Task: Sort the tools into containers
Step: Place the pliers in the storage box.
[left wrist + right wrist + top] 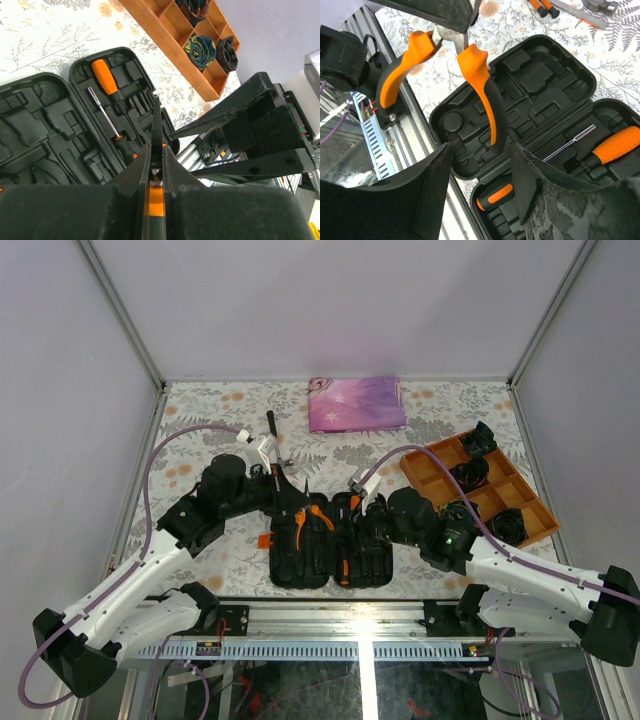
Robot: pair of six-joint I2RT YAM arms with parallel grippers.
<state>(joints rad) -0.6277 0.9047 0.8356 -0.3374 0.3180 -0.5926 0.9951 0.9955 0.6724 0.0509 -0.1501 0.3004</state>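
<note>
Your pliers (487, 105) are orange and black, the case (545, 85) black, the tabletop (520, 20) white with grey-and-orange flowers.

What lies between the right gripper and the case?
The pliers, held by the left gripper, hang there, one handle just off the open right gripper, over the case; right wrist view.

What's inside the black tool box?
The open black plastic tool case holds a fat orange-handled screwdriver, a slim metal-shafted screwdriver and a tool with an orange-and-black handle. Other moulded slots in sight look empty. The black robot arms cover the rest.
</note>
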